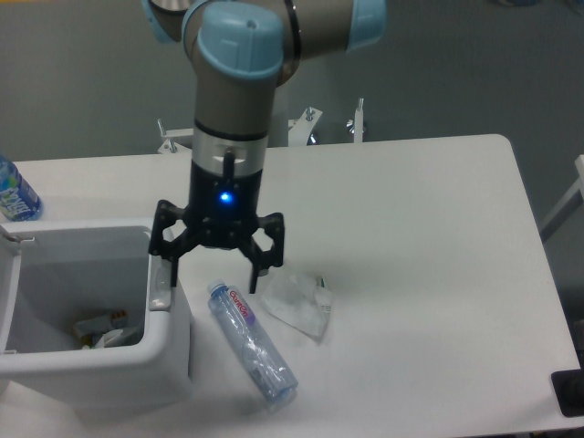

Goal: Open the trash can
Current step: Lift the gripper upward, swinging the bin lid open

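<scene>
Trash can (137, 360) | lid up | hand (215, 281) spread, beside its right rim

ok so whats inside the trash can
The trash can stands open. At its bottom lie a few scraps of litter, too small to identify. The front wall hides the near part of the floor, so anything lying there cannot be seen.

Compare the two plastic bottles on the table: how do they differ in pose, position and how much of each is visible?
The clear bottle lies on its side, diagonally, just right of the trash can, below the gripper; the blue-labelled bottle at the table's far left edge appears upright. The clear one shows fully, with a red-marked label; the other is cut off by the frame. Both are transparent plastic, resting on the white table, outside the open can.
</scene>
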Motion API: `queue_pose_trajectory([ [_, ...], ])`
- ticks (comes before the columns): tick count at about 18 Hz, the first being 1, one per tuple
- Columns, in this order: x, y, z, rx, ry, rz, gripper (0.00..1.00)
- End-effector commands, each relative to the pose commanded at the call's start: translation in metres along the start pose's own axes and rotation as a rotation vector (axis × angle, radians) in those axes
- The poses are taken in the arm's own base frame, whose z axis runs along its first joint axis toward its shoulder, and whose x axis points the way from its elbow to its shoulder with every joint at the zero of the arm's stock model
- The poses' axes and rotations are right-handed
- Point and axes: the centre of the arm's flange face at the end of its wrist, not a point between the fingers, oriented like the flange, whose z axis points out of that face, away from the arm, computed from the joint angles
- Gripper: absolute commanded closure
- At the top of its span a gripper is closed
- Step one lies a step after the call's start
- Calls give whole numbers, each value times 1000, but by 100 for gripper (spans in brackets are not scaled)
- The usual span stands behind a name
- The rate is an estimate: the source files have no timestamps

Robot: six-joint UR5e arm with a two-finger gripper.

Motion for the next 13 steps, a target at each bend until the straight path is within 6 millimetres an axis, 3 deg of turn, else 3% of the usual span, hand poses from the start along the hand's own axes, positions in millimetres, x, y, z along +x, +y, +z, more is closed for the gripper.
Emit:
queue_pose_trajectory([
  [5, -70, 6, -28, 12, -111, -33, 0],
  [13, -167, 61, -28, -280, -244, 213, 0],
])
